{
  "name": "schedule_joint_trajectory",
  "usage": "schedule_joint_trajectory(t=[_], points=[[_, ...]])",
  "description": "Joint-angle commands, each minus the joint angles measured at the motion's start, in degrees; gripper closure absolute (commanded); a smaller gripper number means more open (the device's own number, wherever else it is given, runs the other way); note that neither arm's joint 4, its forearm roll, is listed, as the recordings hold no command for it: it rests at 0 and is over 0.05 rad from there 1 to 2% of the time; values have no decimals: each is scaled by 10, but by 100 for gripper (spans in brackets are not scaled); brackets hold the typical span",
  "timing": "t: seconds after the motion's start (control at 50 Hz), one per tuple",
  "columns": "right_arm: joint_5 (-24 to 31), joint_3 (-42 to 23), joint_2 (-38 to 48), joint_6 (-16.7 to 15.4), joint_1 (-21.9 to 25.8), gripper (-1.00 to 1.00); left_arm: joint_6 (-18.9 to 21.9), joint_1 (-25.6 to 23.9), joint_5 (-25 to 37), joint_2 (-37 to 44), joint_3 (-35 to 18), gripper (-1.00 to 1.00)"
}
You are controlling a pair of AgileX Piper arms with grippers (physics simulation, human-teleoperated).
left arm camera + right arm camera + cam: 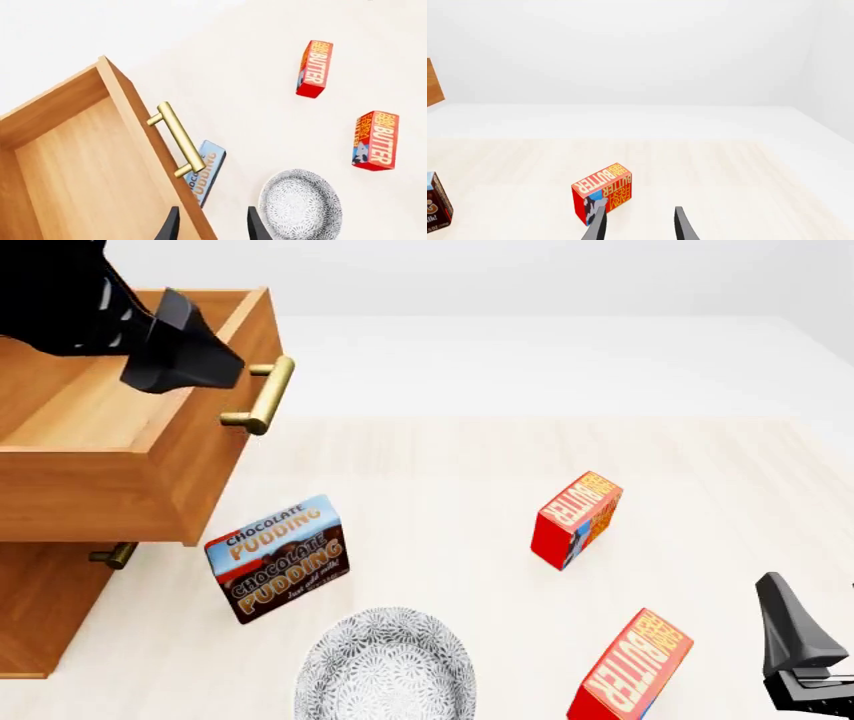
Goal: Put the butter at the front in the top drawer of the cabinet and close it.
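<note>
In the left wrist view, the left gripper [210, 225] is seen parted and empty over the open honey-brown wooden top drawer [73, 170].

In the front view, the front red butter carton [630, 668] is found near the table's front edge, partly cut off; its twin [577, 520] could be taken by mistake.

In the right wrist view, the right gripper [637, 225] is seen parted, empty.

Front butter carton [630, 668]: "BUTTER" in white on the red face; smaller line beside it not legible.
Rear butter carton [577, 520]: "BUTTER" in white capitals, seen edge-on.
Pudding box [278, 558]: "CHOCOLATE PUDDING" printed twice, on the blue band and on the brown face; small script beneath unreadable.
</note>
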Motion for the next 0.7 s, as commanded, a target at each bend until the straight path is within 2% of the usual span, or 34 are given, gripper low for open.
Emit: schedule_joint_trajectory(t=[0.02, 0.12, 0.14, 0.16, 0.24, 0.32, 0.34, 0.36, 0.4, 0.44, 0.7], points=[[0, 0, -1, 0, 0, -100, 29, -50, 0, 7, -40, -100], [0, 0, -1, 0, 0, -100, 29, -50, 0, 7, -40, -100], [0, 0, -1, 0, 0, -100, 27, -74, 0, 17, -63, -100], [0, 0, -1, 0, 0, -100, 26, -75, 0, 19, -64, -100], [0, 0, -1, 0, 0, -100, 48, -91, -8, 27, -86, -100], [0, 0, -1, 0, 0, -100, 48, -91, -8, 27, -86, -100], [0, 0, -1, 0, 0, -100, 75, -88, -22, 21, -86, -100], [0, 0, -1, 0, 0, -100, 94, -92, -41, 19, -72, -100], [0, 0, -1, 0, 0, -100, 94, -92, -41, 19, -71, -100], [0, 0, -1, 0, 0, -100, 107, -102, -69, 16, -53, -100], [0, 0, -1, 0, 0, -100, 105, -136, -149, 43, 2, -100]])
